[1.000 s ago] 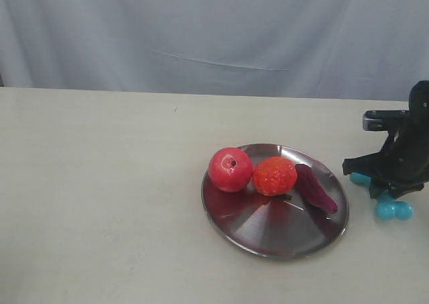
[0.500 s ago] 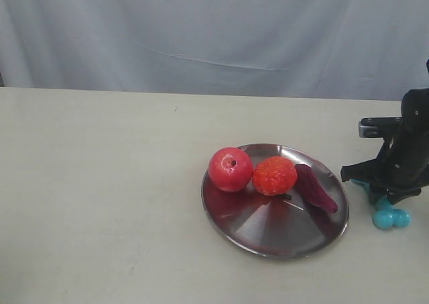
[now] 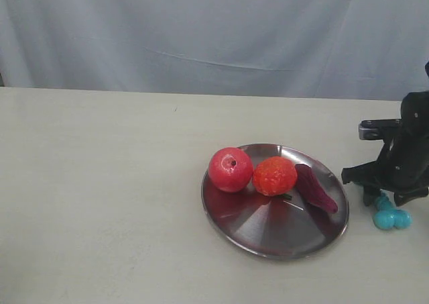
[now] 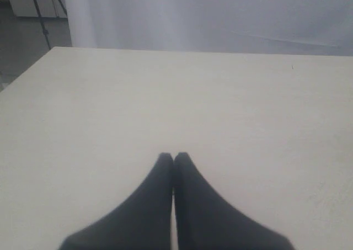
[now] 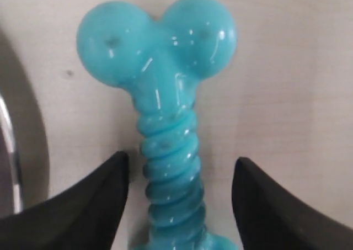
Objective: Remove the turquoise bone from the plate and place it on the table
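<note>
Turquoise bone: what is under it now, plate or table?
The turquoise bone lies on the table, beside the plate. Its other end is hidden by the right gripper.

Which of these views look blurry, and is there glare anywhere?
Exterior view: fairly sharp, evenly lit, reddish reflections on the plate. Right wrist view: the turquoise bone is crisp, small glare specks on its knobs. Left wrist view: the left gripper is a soft, blurred dark shape.
</note>
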`<act>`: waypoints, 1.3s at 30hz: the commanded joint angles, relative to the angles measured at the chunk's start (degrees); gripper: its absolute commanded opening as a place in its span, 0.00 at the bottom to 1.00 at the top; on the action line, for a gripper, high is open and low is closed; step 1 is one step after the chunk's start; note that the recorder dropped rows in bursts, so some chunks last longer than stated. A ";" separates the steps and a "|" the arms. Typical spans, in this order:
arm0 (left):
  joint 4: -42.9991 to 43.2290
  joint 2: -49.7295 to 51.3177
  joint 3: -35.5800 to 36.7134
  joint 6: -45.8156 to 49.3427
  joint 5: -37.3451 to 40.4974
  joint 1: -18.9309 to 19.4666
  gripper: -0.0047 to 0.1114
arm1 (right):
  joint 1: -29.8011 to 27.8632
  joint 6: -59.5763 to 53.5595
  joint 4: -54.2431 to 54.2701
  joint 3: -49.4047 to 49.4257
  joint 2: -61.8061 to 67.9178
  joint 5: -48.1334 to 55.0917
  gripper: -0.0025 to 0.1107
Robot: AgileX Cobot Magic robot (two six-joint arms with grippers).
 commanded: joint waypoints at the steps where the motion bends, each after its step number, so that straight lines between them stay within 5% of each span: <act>1: 0.00 -0.07 0.15 -0.24 -0.31 0.26 0.04 | -0.14 -0.18 -0.22 -1.64 -5.46 2.66 0.50; 8: 0.00 -0.07 0.15 -0.24 -0.31 0.26 0.04 | -0.14 -1.83 -0.22 -7.82 -17.81 9.70 0.47; 13: 0.00 -0.07 0.15 -0.24 -0.31 0.26 0.04 | -0.14 -3.33 1.62 -9.19 -26.35 9.68 0.04; 19: 0.00 -0.07 0.15 -0.24 -0.31 0.26 0.04 | 0.65 -6.94 7.90 -4.92 -39.71 -1.35 0.03; 27: 0.00 -0.07 0.15 -0.24 -0.31 0.26 0.04 | 11.87 -6.31 5.95 17.79 -62.07 -31.81 0.03; 39: 0.00 -0.07 0.15 -0.24 -0.31 0.26 0.04 | 12.56 -6.09 11.42 38.94 -82.37 -40.82 0.02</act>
